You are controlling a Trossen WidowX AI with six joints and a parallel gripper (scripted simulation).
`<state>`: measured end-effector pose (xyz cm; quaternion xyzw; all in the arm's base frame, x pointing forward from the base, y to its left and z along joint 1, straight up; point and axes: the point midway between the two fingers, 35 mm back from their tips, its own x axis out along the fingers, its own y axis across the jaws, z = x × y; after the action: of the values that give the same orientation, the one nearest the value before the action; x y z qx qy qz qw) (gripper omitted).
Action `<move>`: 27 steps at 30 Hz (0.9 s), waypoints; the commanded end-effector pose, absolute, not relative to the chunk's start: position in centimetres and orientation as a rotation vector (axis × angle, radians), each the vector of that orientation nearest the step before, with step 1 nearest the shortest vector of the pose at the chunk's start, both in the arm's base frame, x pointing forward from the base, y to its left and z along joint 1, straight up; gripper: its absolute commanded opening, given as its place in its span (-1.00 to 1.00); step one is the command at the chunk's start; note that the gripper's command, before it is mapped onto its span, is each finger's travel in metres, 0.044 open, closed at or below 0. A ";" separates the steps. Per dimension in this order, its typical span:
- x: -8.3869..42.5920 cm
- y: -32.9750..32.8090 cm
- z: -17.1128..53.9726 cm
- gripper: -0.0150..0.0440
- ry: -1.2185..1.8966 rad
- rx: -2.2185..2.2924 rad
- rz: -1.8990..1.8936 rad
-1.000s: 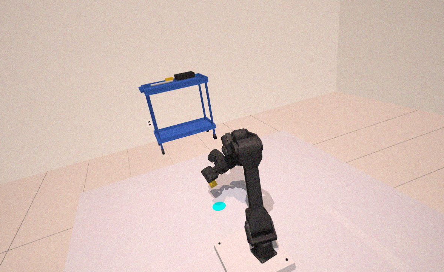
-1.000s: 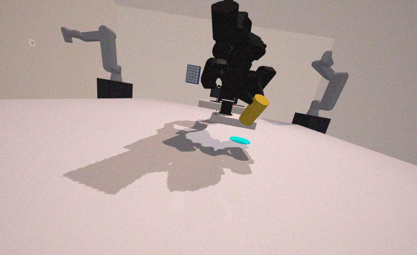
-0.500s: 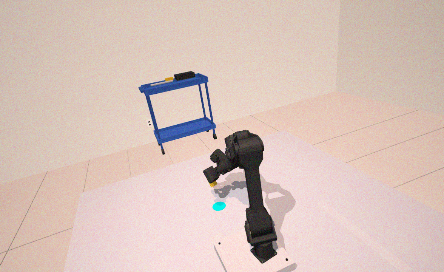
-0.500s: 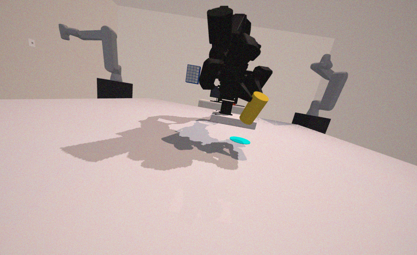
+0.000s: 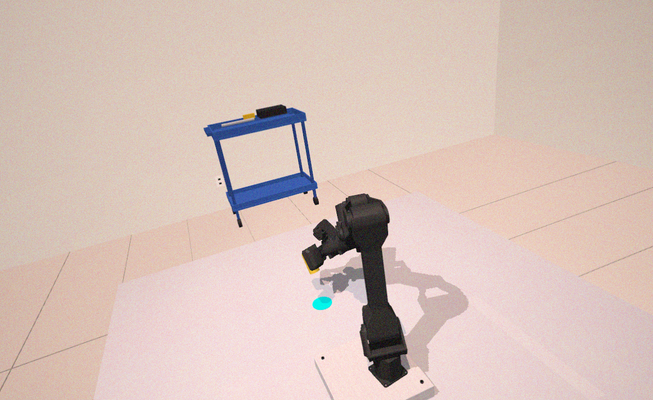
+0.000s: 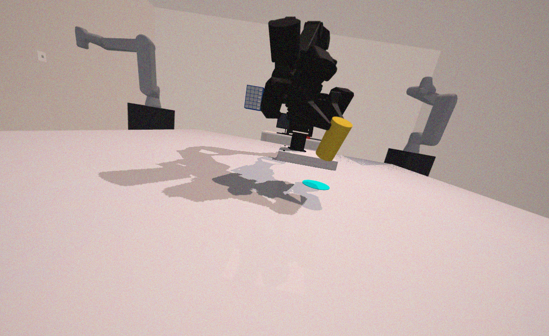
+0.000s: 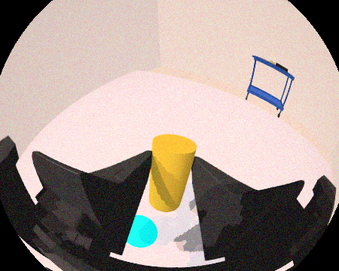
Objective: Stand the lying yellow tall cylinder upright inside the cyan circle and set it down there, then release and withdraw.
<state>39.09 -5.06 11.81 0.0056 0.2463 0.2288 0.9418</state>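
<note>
The yellow tall cylinder is held in the air, tilted, with its top leaning to the right in the exterior view. My gripper is shut on it, one finger on each side in the wrist view. In the top view the gripper mostly hides the cylinder. The cyan circle lies flat on the pale table top, below the cylinder. In the wrist view it shows below and left of the cylinder, partly hidden by the left finger. Nothing stands on it.
The arm's base stands on a pale plate near the circle. A blue cart stands beyond the table. Two grey arms stand in the background of the exterior view.
</note>
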 end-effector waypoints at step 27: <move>37.0 -5.1 13.0 -0.14 0.325 0.018 0.514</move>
<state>37.37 -5.22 12.50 0.0101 0.1735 0.2485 0.9529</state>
